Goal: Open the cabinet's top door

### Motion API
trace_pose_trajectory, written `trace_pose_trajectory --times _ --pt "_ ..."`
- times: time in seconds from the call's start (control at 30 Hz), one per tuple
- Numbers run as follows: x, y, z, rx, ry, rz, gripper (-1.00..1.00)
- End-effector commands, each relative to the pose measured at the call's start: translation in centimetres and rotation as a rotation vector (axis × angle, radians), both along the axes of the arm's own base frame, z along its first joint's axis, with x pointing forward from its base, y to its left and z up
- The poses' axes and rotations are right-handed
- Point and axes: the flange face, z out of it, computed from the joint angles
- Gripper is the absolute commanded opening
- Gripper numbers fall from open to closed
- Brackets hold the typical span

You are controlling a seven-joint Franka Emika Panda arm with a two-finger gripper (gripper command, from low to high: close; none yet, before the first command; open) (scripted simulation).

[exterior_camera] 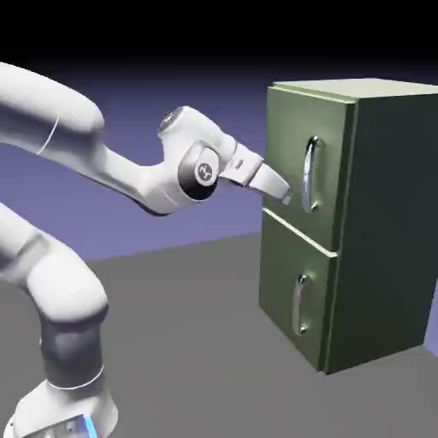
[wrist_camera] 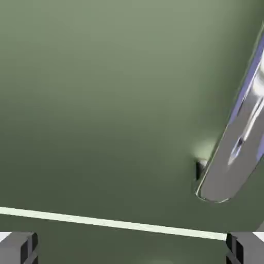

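Note:
The olive-green cabinet stands at the right, with both front doors flush against it. The top door carries a curved vertical silver handle. My gripper sits close to the lower part of that door, left of the handle's lower end and not touching it. In the hand view, the top door fills the picture and the handle runs along the right side. A pale seam crosses below it. The gripper is open, its fingertips wide apart with nothing between them.
The shorter lower door with its own silver handle lies under the top one. The white arm reaches in from the left over the grey table.

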Motion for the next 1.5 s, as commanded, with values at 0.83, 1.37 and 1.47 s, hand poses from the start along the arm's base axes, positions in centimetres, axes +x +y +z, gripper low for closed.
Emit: trace_pose_trajectory --times 0.83,1.37,1.47 --pt "-2.5 -2.2 0.5 0.006 -0.336 -0.025 0.0" --pt "-1.3 -5.6 -1.5 0.118 -0.6 0.012 0.0" --pt "-0.9 -6.2 -2.0 0.144 -0.641 0.026 0.0"
